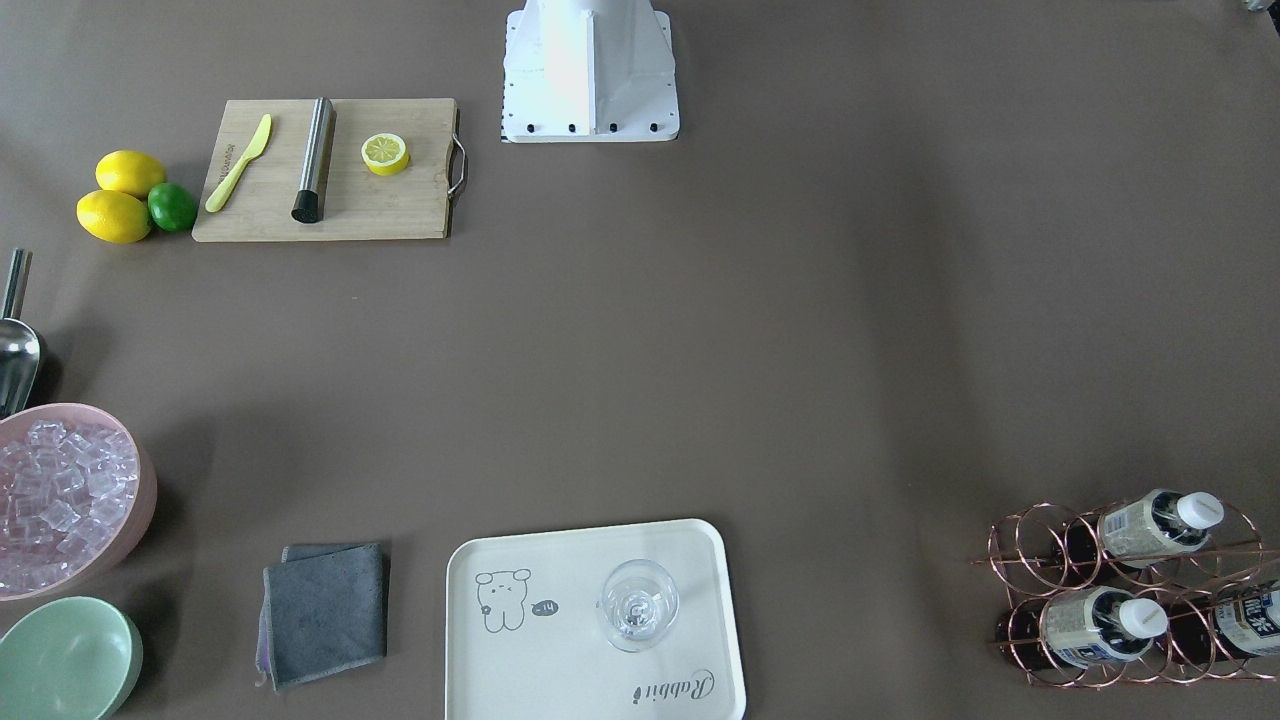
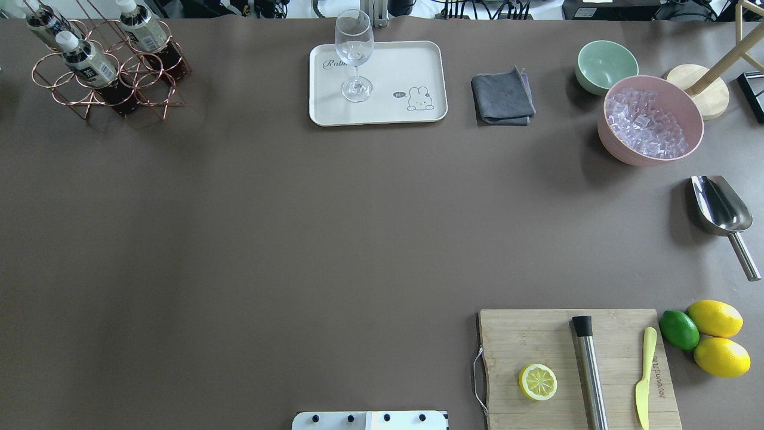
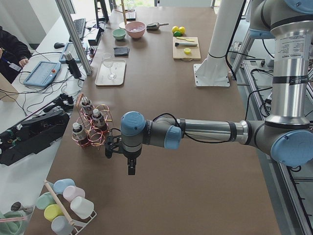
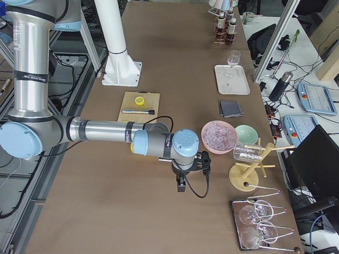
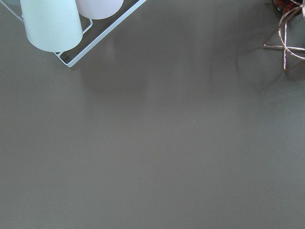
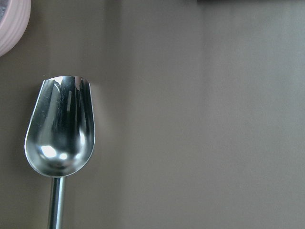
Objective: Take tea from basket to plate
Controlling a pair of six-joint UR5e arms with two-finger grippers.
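Observation:
Three tea bottles (image 1: 1150, 525) (image 1: 1095, 625) (image 1: 1250, 620) lie in the rose-gold wire basket (image 1: 1030, 522) at the table's far left corner, as in the overhead view (image 2: 89, 63). The cream plate (image 1: 560, 650) (image 2: 394, 71) holds a wine glass (image 1: 638, 603). My left gripper (image 3: 131, 169) hangs over bare table, next to the basket (image 3: 93, 125); I cannot tell if it is open or shut. My right gripper (image 4: 181, 186) hangs near the pink bowl (image 4: 219, 136); I cannot tell its state. A basket corner (image 5: 288, 33) shows in the left wrist view.
A grey cloth (image 2: 502, 97), a mint bowl (image 2: 606, 65), a pink bowl of ice (image 2: 650, 119) and a metal scoop (image 2: 719, 209) (image 6: 59, 129) are on the right. A cutting board (image 2: 537, 340) holds a lemon half, a muddler and a knife. A cup rack (image 5: 52, 24) stands by the left gripper.

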